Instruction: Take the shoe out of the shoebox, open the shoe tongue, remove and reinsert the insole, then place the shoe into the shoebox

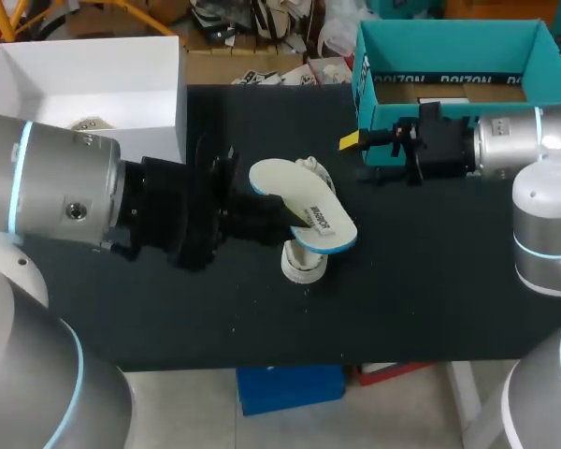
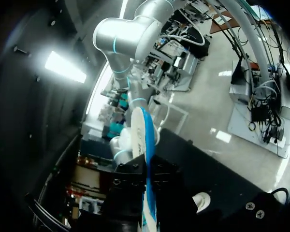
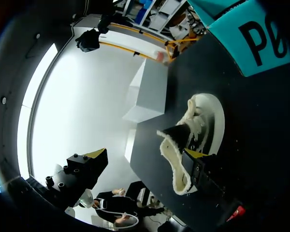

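A white insole (image 1: 304,210) with a blue edge hangs above the black table (image 1: 430,281), and my left gripper (image 1: 279,213) is shut on it. In the left wrist view the insole (image 2: 146,140) stands edge-on between the fingers of the left gripper (image 2: 147,181). The white fuzzy shoe (image 1: 304,264) lies on the table right under the insole. My right gripper (image 1: 353,145) is open and holds nothing, just in front of the teal shoebox (image 1: 360,75). From the right wrist, the shoe (image 3: 205,116) lies ahead of the right gripper (image 3: 147,157).
A white box (image 1: 103,75) stands at the back left, also seen beyond the shoe as the white box (image 3: 147,96). The teal shoebox (image 3: 251,38) sits at the back right with its opening up. The table's front half holds only the shoe.
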